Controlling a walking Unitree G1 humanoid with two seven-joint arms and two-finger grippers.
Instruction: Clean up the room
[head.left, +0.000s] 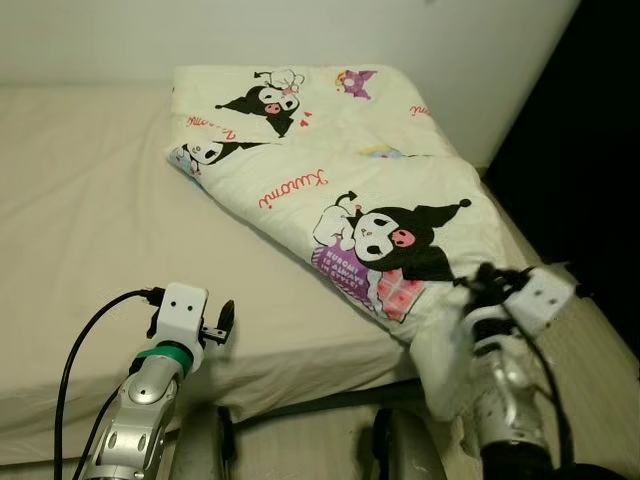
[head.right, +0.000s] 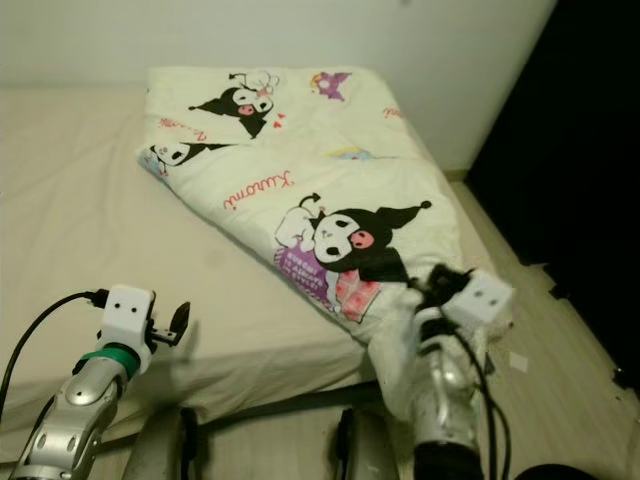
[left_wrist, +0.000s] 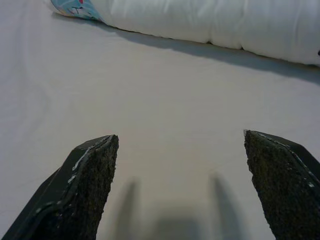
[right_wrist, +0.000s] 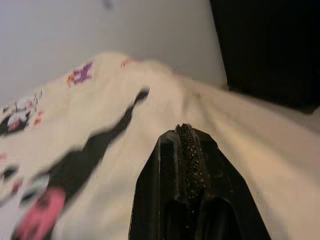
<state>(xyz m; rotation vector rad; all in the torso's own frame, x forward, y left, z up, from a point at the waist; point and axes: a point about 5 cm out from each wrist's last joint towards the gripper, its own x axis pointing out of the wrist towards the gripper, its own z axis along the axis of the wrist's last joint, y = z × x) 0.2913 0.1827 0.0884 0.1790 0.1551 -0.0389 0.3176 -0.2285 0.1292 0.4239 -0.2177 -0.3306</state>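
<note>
1. Cream quilted blanket with black-and-pink cartoon prints (head.left: 330, 170) lies on the right half of the bed with the plain beige sheet (head.left: 90, 230), loosely folded and set at a diagonal; its near right corner hangs over the bed's near edge.
2. Right gripper (head.right: 432, 283) sits at that hanging corner. In the right wrist view its black fingers (right_wrist: 186, 165) are pressed together, blanket cloth all round them. Judged closed on nothing, as no cloth can be seen between the pads.
3. Left gripper (head.left: 222, 322) hovers low over bare sheet at the near left, fingers (left_wrist: 85, 185) wide apart, nothing between them. Blanket's folded edge is well apart from it, farther in.
4. Progress, as a judgement: early to middle. Blanket is gathered onto one side but lies skewed and lumpy, not squared to the bed; sheet on the left is exposed.
5. Left to do: straighten or spread the blanket, bring the drooping corner up, and get the left gripper on an edge.
</note>
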